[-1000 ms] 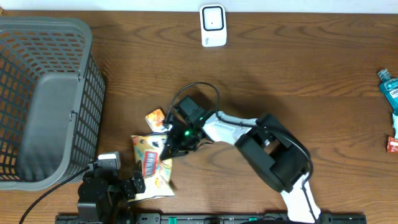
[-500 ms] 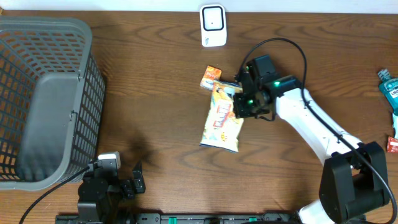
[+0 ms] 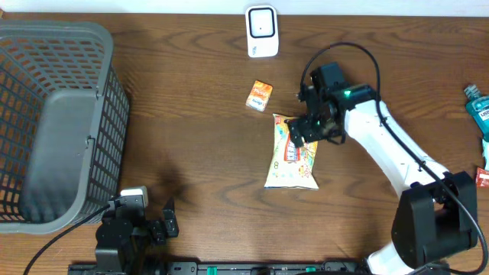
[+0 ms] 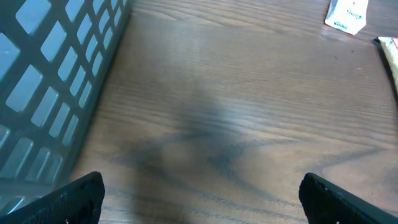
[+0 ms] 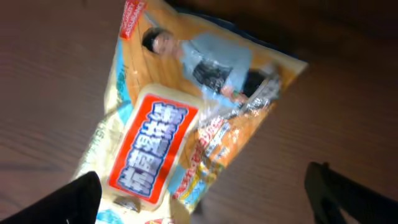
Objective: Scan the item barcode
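On the wooden table (image 3: 191,153), the biggest thing is the grey mesh basket (image 3: 107,46) at the left edge, partly cut off by the picture. Next comes the right arm (image 3: 390,153), white and black, reaching from the near right corner toward the middle. Its right gripper (image 3: 306,130) hovers over the far end of the snack bag (image 3: 294,164), claw spread wide with nothing clamped; in the wrist view the two fingers sit at the lower corners of the frame.

Just right of the table's centre, the bag lies flat. Its long axis runs nearly straight from the far side toward the robot, far end under the claw. It is yellow-orange with a red panel of white characters and a printed figure in pale blue. No barcode can be made out on the face that shows. The right wrist view cuts off its lower end.

The left gripper (image 3: 164,228) is held well above the table at the near left, claw wide and empty. A white scanner (image 3: 261,30) stands at the far edge. A teal bottle (image 3: 476,111) is clipped by the right border. A small orange packet (image 3: 260,95) lies near the bag's far end, apart from it.
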